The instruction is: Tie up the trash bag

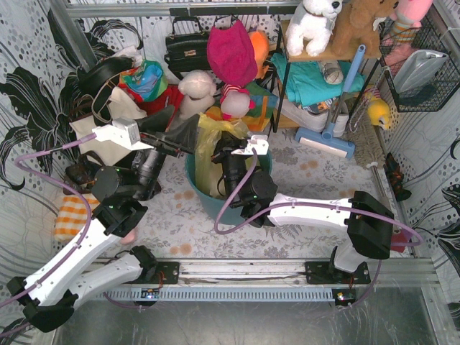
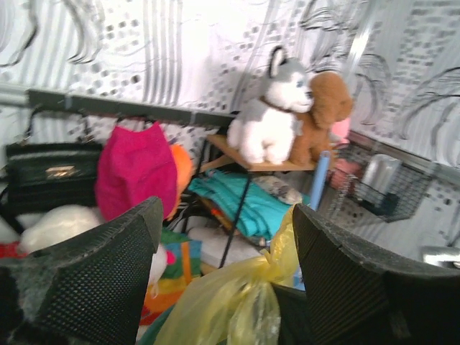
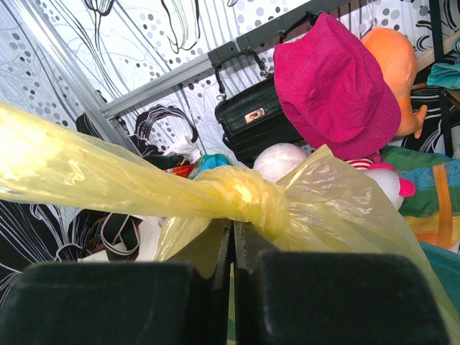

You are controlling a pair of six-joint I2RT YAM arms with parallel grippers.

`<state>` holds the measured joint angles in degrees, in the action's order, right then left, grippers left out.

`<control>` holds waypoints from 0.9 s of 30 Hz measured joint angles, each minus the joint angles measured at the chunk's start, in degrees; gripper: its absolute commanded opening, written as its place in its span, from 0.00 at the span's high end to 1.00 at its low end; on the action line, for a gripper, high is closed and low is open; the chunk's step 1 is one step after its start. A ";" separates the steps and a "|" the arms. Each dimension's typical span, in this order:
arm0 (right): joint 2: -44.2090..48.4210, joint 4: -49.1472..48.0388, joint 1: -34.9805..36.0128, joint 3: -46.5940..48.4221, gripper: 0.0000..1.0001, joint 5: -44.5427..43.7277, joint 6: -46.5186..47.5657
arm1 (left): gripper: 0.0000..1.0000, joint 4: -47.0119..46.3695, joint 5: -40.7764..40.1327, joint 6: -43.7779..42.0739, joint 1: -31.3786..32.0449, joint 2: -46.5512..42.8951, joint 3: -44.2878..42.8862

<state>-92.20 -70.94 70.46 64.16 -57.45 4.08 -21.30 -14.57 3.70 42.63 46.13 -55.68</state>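
Our right gripper (image 3: 231, 262) has its two black fingers pressed together along the bottom edge of its wrist view. A fold of yellow film is caught in the thin seam between them, so we read it as clamped on the trash bag (image 3: 338, 208). Just above those fingers, at the centre of the frame, the plastic is gathered into a tight knot (image 3: 248, 198). One twisted tail stretches away to the left edge and the looser body of the bag spreads toward the lower right. Behind the knot, in the upper right, a pink hat (image 3: 334, 86) hangs beside a black handbag (image 3: 255, 118).

In its own wrist view our left gripper (image 2: 226, 215) stands with the jaws wide apart, one finger at lower left and one at lower right. The bag's gathered neck rises between them at bottom centre. It lies nearer the right-hand finger, though we cannot tell whether it touches. A husky plush (image 2: 269, 115) sits on a shelf in the upper middle.

From above, the bag sits in the teal bin (image 1: 205, 201) just left of centre. Its neck is drawn upward, with one gripper close on each side of it.
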 measured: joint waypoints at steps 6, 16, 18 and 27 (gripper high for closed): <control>0.00 0.61 0.00 0.00 1.00 0.00 0.00 | 0.17 5.01 -7.15 0.20 -1.07 -1.03 0.24; -0.46 2.51 0.00 0.85 1.00 0.02 -0.39 | 0.16 5.86 -14.12 0.57 -1.92 -9.66 2.78; -0.48 2.99 0.00 1.03 1.00 0.13 -0.44 | 0.17 4.76 -16.06 0.57 -1.92 -11.56 3.61; -0.48 4.07 0.00 1.81 1.00 0.55 -0.42 | 0.21 7.78 -8.37 0.46 -2.27 -6.10 4.07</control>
<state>-92.68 -66.87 70.46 65.98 -56.90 3.66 -13.52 -22.94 4.16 40.36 40.03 -51.62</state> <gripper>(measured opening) 0.003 0.796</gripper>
